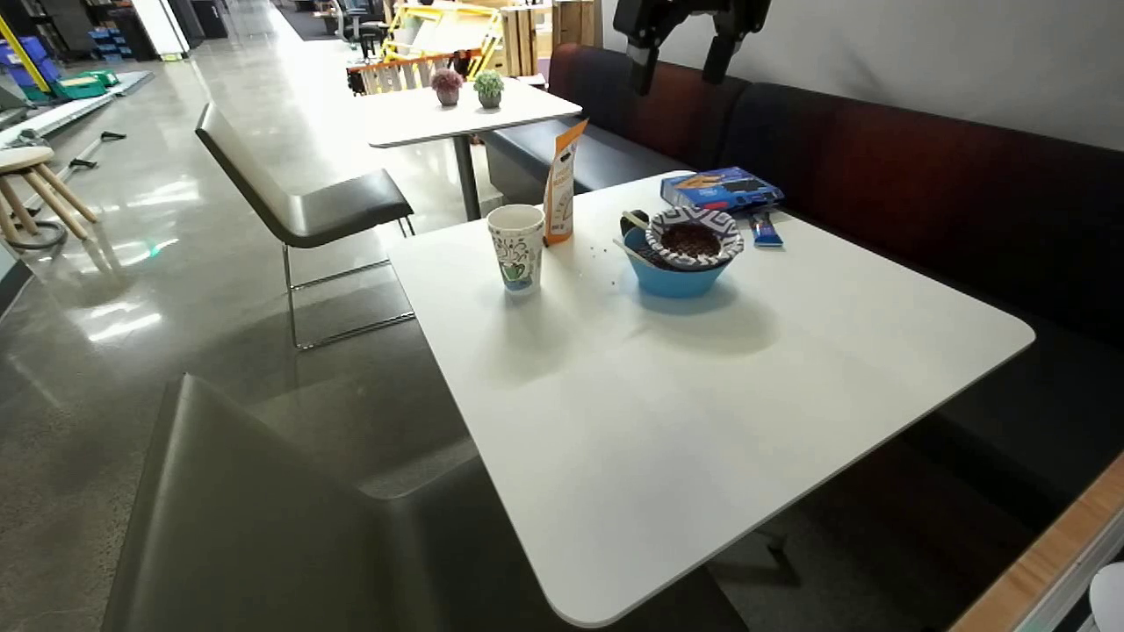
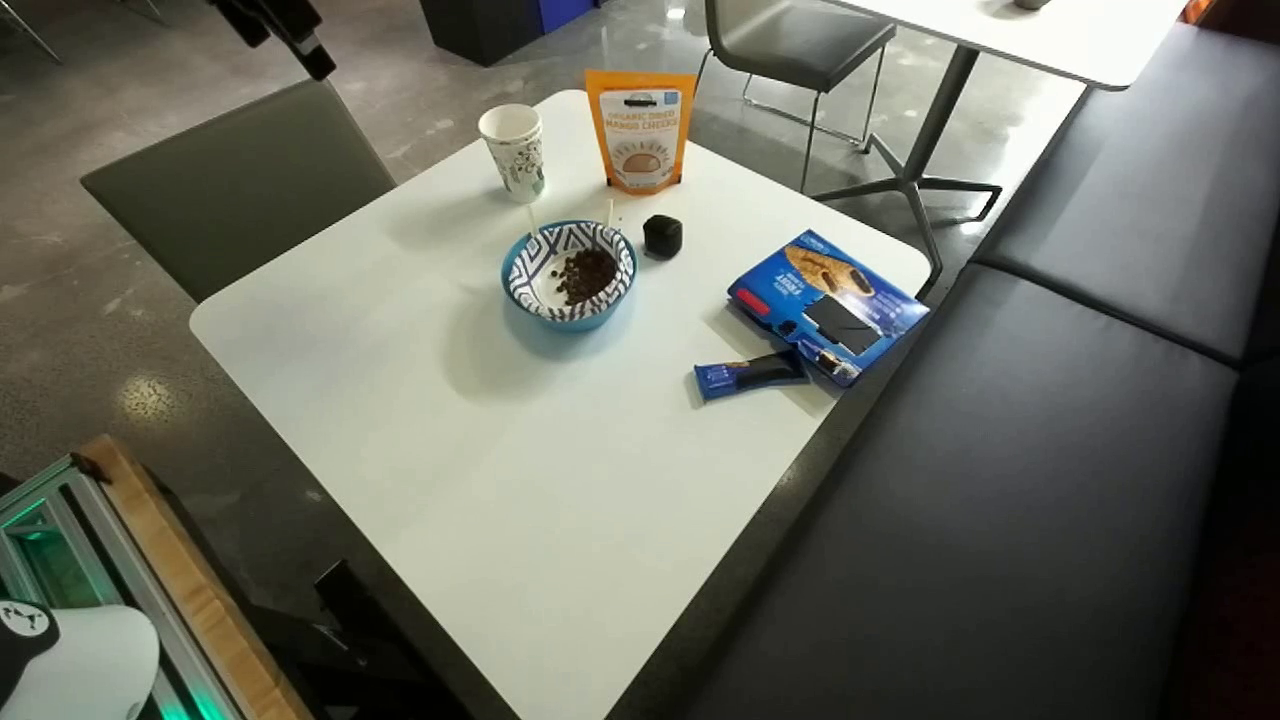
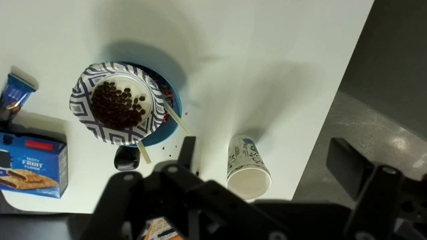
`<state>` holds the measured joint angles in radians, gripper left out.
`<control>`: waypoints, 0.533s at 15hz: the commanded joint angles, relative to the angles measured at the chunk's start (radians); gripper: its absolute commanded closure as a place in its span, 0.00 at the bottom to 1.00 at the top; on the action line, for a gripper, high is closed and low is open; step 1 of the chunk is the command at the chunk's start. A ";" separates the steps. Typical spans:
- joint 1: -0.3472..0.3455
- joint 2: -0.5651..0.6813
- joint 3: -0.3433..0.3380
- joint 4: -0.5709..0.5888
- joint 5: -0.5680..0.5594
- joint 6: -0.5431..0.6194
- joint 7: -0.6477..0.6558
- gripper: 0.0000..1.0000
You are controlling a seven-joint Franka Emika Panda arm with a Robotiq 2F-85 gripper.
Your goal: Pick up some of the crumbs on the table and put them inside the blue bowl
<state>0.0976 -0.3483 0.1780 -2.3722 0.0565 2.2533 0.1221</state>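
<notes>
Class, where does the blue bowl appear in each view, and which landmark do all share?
In an exterior view: blue bowl, just right of centre, right of the paper cup.
In an exterior view: blue bowl, just left of centre, lower than the paper cup.
Wrist view: blue bowl, left half, left of the paper cup.
Shared landmark: paper cup.

Probably an office lounge: a black padded bench (image 2: 1000,480) lines one edge of the white round-cornered counter (image 2: 480,480), a smooth grey chair (image 2: 240,190) the opposite edge; past a far corner, a black desk chair (image 1: 364,29).
</notes>
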 commanded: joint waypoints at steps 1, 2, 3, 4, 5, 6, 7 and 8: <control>0.011 0.125 -0.008 0.093 -0.084 -0.048 -0.119 0.00; 0.017 0.158 -0.010 0.117 -0.096 -0.054 -0.157 0.00; 0.022 0.192 -0.009 0.141 -0.111 -0.059 -0.191 0.00; 0.024 0.235 -0.004 0.174 -0.136 -0.064 -0.216 0.00; 0.024 0.273 -0.001 0.204 -0.169 -0.068 -0.239 0.00; 0.028 0.318 -0.002 0.239 -0.193 -0.066 -0.273 0.00; 0.030 0.358 -0.004 0.269 -0.218 -0.059 -0.308 0.00; 0.032 0.397 -0.006 0.299 -0.239 -0.068 -0.342 0.00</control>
<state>0.1153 -0.0847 0.1789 -2.1937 -0.1181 2.2329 -0.1338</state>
